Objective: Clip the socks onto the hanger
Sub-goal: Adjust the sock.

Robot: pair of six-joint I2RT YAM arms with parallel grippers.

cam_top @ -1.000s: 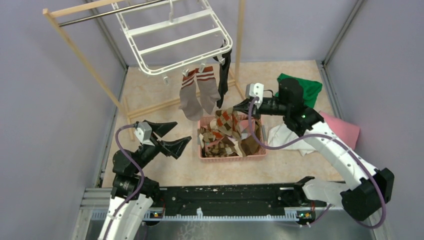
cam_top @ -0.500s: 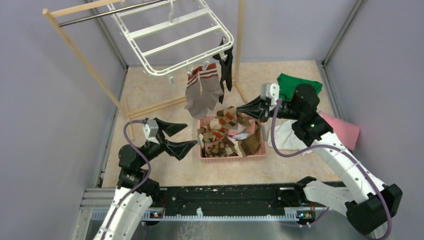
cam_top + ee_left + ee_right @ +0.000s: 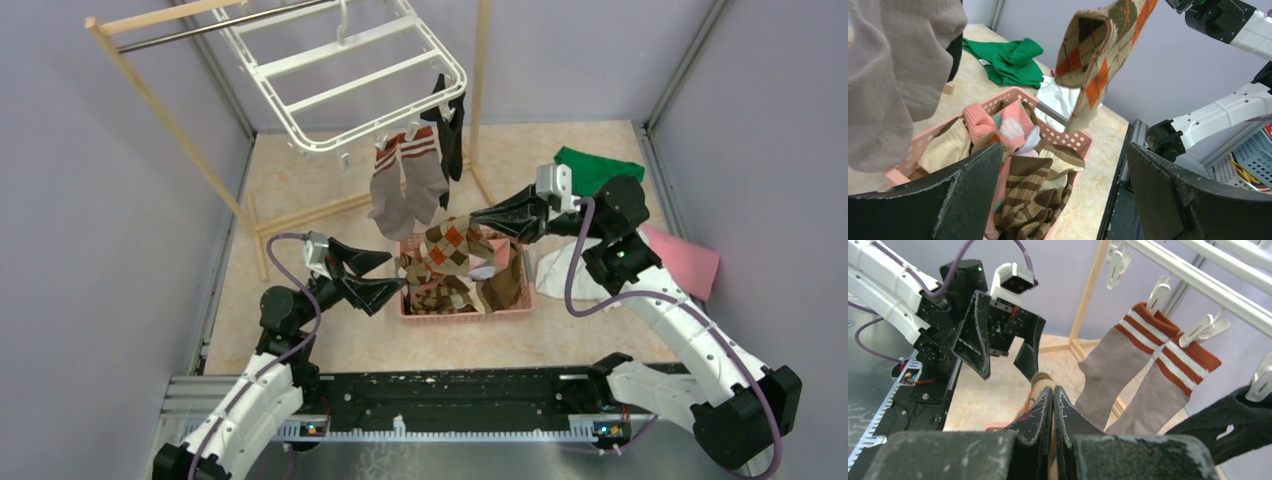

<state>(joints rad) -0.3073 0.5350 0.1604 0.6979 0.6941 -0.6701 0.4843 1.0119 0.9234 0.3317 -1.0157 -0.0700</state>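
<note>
Right claw [image 3: 1053, 391]: argyle sock [image 3: 1039, 379] mostly hidden

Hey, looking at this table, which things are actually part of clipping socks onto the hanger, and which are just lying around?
Part of the job: hanger, two striped-cuff socks and black sock already clipped, argyle sock in the right gripper, socks in the pink basket, open left gripper.
Lying about: green cloth, white cloth, pink cloth, wooden rack.
</note>
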